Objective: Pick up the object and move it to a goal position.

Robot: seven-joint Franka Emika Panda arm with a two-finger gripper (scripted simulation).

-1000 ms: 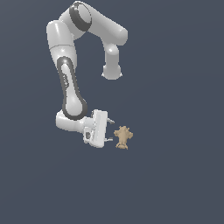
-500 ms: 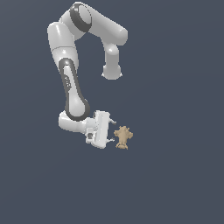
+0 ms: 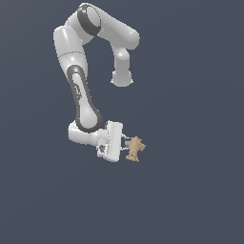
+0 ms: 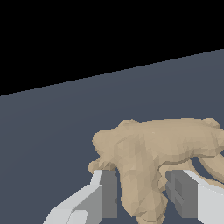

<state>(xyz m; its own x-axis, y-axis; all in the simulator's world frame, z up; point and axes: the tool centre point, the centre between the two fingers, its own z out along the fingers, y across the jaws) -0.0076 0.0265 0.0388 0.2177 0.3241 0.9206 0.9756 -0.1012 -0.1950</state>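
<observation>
One tan figurine sitting right between the tool's fingers.

So the white arm [image 3: 78, 100] is folded way down, with the tool [image 3: 125, 144] pointing sideways toward the exterior view's right, and the object [image 3: 134, 148] is right at its tips on that side. From the wrist view the object [image 4: 157, 153] is a lumpy beige thing with stubby limbs, and one of its lobes hangs down straight into the gap between the two fingers [image 4: 103, 192]. Both grey pads look very close to that lobe, one on each side, but I honestly can't tell if they're actually pressing on it or just bracketing it, so whether the tool has clamped the object is unclear. Everything sits over the flat dark blue-grey bench [image 4: 52, 131].
</observation>
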